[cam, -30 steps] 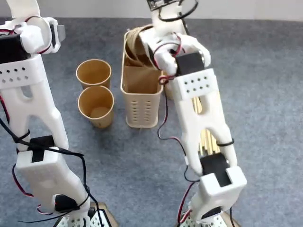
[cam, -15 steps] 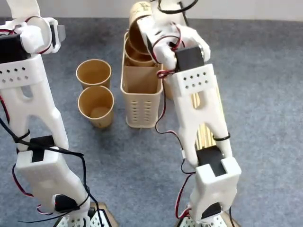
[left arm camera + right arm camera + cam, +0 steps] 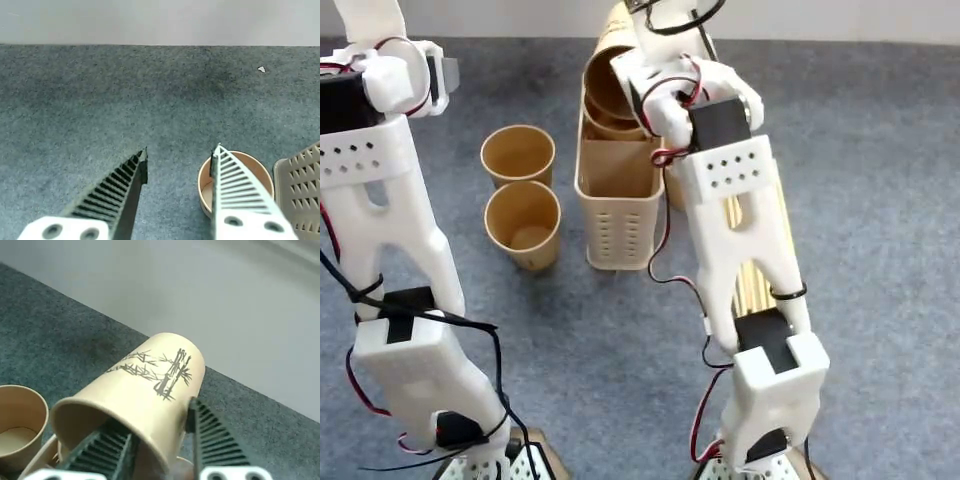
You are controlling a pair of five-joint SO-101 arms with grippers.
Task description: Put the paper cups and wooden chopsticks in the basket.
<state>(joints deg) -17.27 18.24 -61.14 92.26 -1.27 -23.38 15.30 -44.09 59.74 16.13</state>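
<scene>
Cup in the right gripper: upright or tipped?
Tipped. The paper cup lies sideways in the right gripper, over the basket's far end.

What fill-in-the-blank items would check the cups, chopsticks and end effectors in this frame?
The right end effector holds a tilted paper cup above the ____. ____ other paper cups stand upright on the carpet. The left end effector is ____ and empty. The wooden chopsticks lie under the ____ arm, outside the basket.
Missing: basket; three; open; right.
</scene>
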